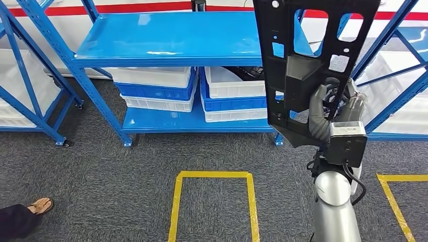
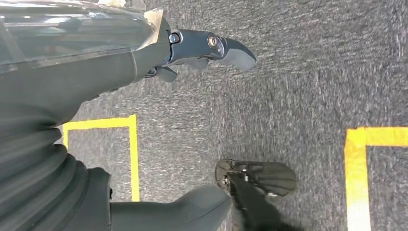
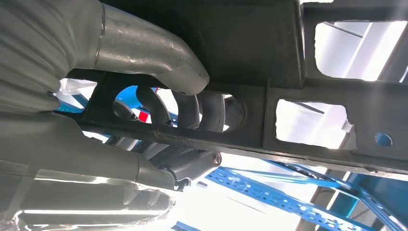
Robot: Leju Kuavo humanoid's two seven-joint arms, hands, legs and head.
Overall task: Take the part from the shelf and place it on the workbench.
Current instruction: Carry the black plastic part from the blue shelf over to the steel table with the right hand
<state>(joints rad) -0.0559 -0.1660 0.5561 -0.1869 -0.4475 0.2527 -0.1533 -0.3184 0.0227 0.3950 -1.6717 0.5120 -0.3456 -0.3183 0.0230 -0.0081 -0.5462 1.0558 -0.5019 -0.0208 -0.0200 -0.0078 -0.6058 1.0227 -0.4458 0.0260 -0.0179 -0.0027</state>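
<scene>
A large black plastic part [image 1: 298, 55] with several cut-out windows stands upright in front of the blue shelf [image 1: 171, 40], gripped low down by my right hand [image 1: 335, 113]. In the right wrist view the thumb [image 3: 144, 48] presses one face of the part [image 3: 298, 120] while the darker fingers hook through an opening behind it. My left hand [image 2: 144, 67] hangs over the grey carpet with its fingers [image 2: 226, 48] stretched out and nothing in it.
White and blue bins [image 1: 156, 88] sit on the lower shelf board. Yellow tape squares [image 1: 212, 201] mark the grey carpet. A person's sandalled foot [image 1: 38, 205] is at the lower left. More blue racks stand left and right.
</scene>
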